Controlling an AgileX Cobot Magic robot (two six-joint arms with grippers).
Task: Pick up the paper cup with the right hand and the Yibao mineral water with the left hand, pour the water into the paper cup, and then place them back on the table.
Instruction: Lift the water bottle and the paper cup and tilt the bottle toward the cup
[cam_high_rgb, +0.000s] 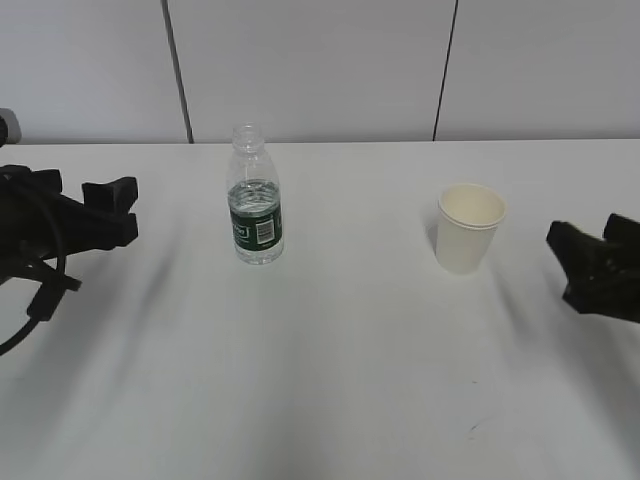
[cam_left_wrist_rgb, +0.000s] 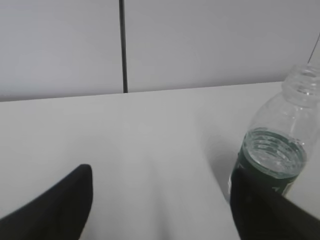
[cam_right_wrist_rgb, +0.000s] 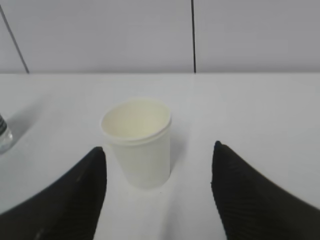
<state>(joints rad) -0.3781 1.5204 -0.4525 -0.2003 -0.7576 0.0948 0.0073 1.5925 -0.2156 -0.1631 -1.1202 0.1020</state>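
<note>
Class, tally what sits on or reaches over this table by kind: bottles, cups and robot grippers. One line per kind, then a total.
Bottles: 1, the water bottle
Cups: 1, the paper cup
Grippers: 2, the left gripper and the right gripper
Total: 4

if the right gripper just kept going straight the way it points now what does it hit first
Most likely the paper cup. In the right wrist view it stands upright between the open right gripper fingers, slightly left of centre, untouched. Behind it there is only bare table and the wall.
</note>
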